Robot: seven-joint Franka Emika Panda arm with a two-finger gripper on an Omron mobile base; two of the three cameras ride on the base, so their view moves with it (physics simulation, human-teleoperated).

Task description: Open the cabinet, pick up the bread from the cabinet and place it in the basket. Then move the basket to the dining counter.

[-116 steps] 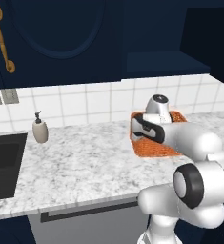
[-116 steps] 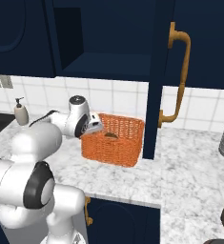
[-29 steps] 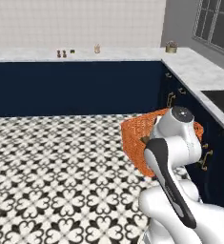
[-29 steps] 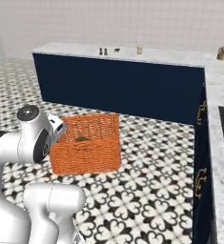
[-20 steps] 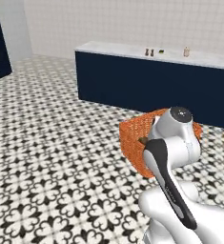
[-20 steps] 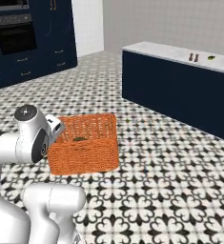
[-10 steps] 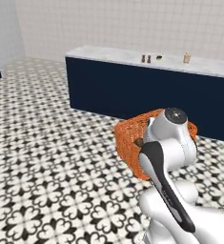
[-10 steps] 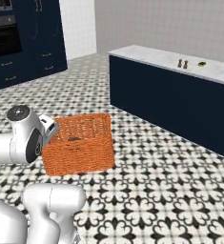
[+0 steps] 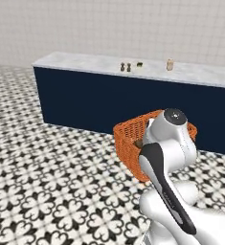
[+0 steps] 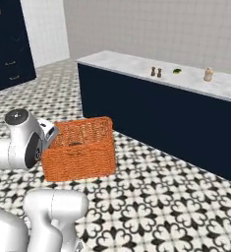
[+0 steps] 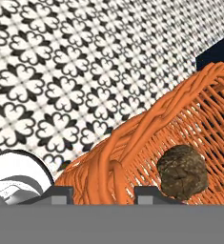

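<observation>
Gripping the basket (image 11: 147, 143) rim, pincer (image 11: 104, 193) closed; bread (image 11: 182, 172) inside in hand view; dining counter (image 10: 186, 81) beyond.

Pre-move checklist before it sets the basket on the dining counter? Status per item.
1. Jaws shut on basket rim: ok, the rim strand sits between the finger tips in the hand view.
2. Bread inside basket: ok, a dark brown lump lies against the mesh.
3. Basket off the floor: ok, carried in front of the arm in both base views.
4. Dining counter in sight ahead: ok.
5. Landing spot free: ok at the near left end; two small shakers and a small bottle stand further along.
6. Base close enough to reach: cannot tell.
</observation>
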